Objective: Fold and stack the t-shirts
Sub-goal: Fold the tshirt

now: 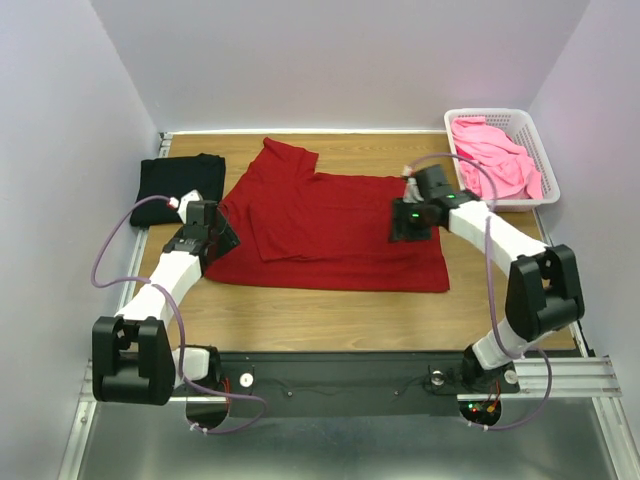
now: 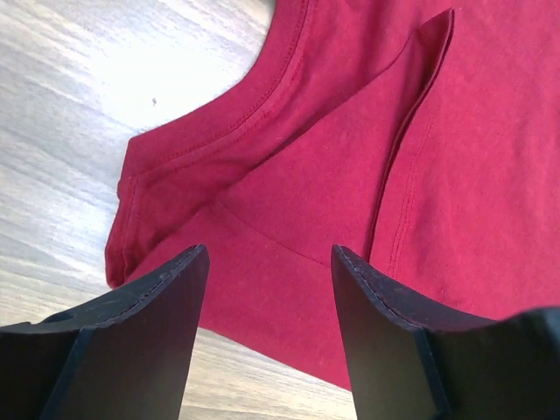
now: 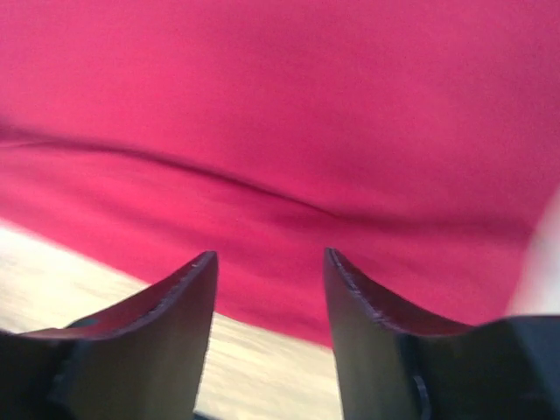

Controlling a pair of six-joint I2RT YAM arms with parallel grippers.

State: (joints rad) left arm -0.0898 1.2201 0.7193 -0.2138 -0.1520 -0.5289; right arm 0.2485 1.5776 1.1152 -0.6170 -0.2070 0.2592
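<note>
A dark red t-shirt (image 1: 330, 225) lies spread flat in the middle of the table, with one side panel folded over its body. My left gripper (image 1: 224, 236) hovers at its left edge, open and empty. In the left wrist view the gripper (image 2: 269, 262) frames the red shirt (image 2: 350, 175) near its hem and folded seam. My right gripper (image 1: 406, 230) is over the shirt's right part, open and empty. In the right wrist view the gripper (image 3: 269, 258) is above the blurred red cloth (image 3: 280, 114) near its edge. A folded black t-shirt (image 1: 180, 182) lies far left. Pink t-shirts (image 1: 495, 160) fill the basket.
A white lattice basket (image 1: 537, 138) stands at the back right corner. The wooden table (image 1: 330, 310) shows bare in front of the red shirt. White walls close in on the left, back and right.
</note>
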